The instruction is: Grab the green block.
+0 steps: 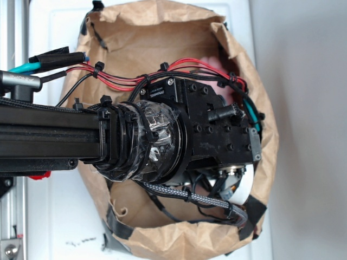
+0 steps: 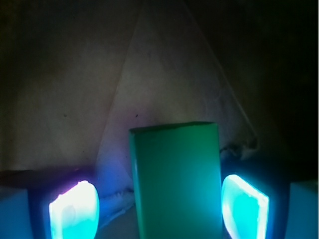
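In the wrist view the green block (image 2: 174, 179) stands flat and smooth between my two glowing fingertips, its top edge level. My gripper (image 2: 159, 206) is open around it. The left pad (image 2: 75, 209) stands a clear gap away from the block. The right pad (image 2: 244, 204) sits right at the block's edge; whether it touches I cannot tell. In the exterior view the arm's black wrist housing (image 1: 217, 124) reaches down into a brown paper bag (image 1: 157, 32); the fingers and the block are hidden beneath it.
The bag's crumpled walls (image 1: 260, 97) close round the arm on all sides. A bit of pink (image 1: 214, 62) shows inside near the bag's far wall. Dim brown paper (image 2: 149, 74) fills the space behind the block.
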`<state>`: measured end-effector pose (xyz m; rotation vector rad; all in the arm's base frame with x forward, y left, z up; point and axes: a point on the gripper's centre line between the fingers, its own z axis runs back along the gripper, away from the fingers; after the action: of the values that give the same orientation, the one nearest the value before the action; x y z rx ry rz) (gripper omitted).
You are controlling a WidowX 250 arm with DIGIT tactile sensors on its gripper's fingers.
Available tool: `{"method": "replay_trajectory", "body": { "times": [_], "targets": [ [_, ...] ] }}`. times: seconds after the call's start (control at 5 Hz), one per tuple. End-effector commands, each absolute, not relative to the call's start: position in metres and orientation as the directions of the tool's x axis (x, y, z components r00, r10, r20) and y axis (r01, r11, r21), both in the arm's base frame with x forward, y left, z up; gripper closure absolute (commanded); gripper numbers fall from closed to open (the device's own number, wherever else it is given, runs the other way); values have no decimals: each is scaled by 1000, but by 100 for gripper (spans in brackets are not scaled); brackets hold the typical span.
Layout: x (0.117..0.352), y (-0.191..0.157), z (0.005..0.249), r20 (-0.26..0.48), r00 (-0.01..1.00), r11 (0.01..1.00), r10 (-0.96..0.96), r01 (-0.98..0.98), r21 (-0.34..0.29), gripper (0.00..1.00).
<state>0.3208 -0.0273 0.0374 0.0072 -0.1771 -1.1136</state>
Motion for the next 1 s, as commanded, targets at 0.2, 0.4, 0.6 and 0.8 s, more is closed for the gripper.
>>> {"method": "replay_trajectory", "body": {
  "times": [0.2,0.4,0.6,0.8],
  "targets": [
    [327,-37,41,121,383,399,-916,901,172,0],
    [335,-39,18,86,355,365,-931,918,155,0],
    [339,-43,11,72,340,347,-938,925,153,0],
    [340,-48,4,54,321,326,-945,931,162,0]
  ]
}}
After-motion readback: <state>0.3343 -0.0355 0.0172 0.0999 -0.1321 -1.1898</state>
